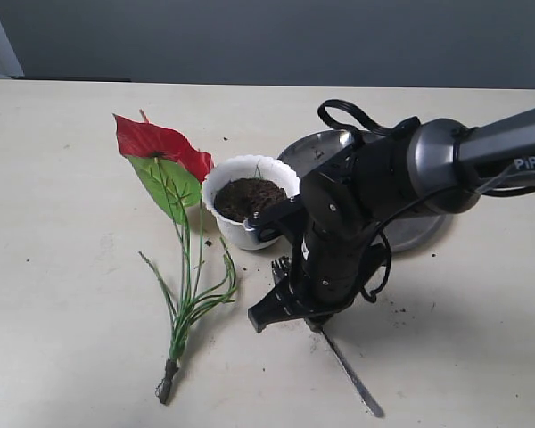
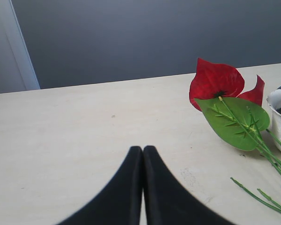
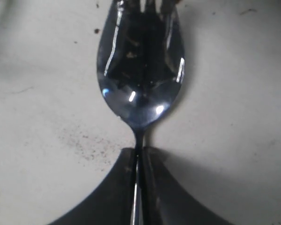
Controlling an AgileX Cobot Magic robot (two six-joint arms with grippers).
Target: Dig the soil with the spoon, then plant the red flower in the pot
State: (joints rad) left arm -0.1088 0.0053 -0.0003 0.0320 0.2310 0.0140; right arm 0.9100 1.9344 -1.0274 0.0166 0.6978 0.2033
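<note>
My right gripper (image 1: 287, 306) (image 3: 140, 152) is low over the table in front of the pot and is shut on the neck of the spoon (image 3: 140, 70). The spoon's shiny bowl lies just past the fingertips, and its thin handle (image 1: 352, 379) trails towards the front edge. The white scalloped pot (image 1: 225, 225) (image 2: 280, 115) stands upright with dark soil (image 1: 248, 196) in it. The red flower (image 1: 160, 143) (image 2: 215, 82) lies flat on the table left of the pot, with its green stems running forward. My left gripper (image 2: 143, 150) is shut on nothing, above bare table left of the flower.
A large round steel plate (image 1: 421, 234) lies behind the right arm, next to the pot. Soil crumbs (image 1: 398, 308) dot the table near the spoon, and fine specks (image 3: 79, 140) show beside my right fingers. A grey wall backs the table.
</note>
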